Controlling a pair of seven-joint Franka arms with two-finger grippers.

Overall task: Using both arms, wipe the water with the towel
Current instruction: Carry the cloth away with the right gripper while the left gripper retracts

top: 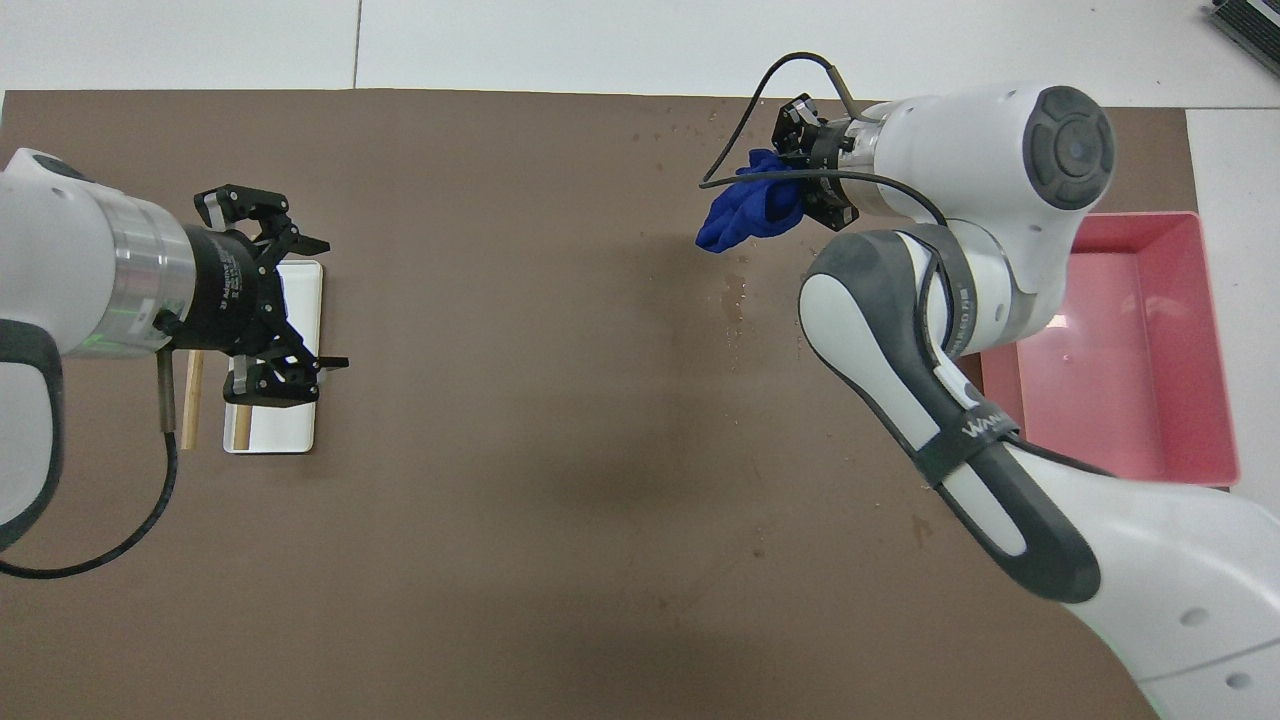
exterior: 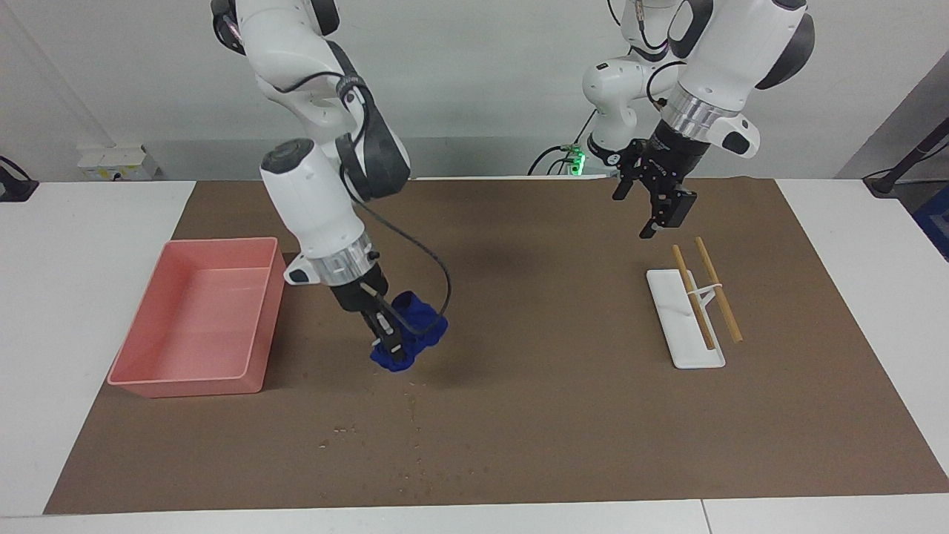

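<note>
My right gripper point(exterior: 389, 345) is shut on the deep-blue towel point(exterior: 419, 326) and holds it in the air over the brown mat, beside the pink tray. The towel does not touch the mat. In the overhead view the towel point(top: 745, 210) bunches in front of the right gripper point(top: 800, 180). Water droplets point(exterior: 411, 475) speckle the mat farther from the robots than the towel, and a few point(top: 735, 300) lie nearer to them. My left gripper point(exterior: 652, 204) is open and empty, in the air over the white rest; it also shows in the overhead view point(top: 300, 300).
A pink plastic tray point(exterior: 185, 387) stands at the right arm's end of the table point(top: 1120, 350). A white rest point(exterior: 686, 341) with two wooden chopsticks point(exterior: 718, 293) lies at the left arm's end. A brown mat point(exterior: 578, 386) covers the table's middle.
</note>
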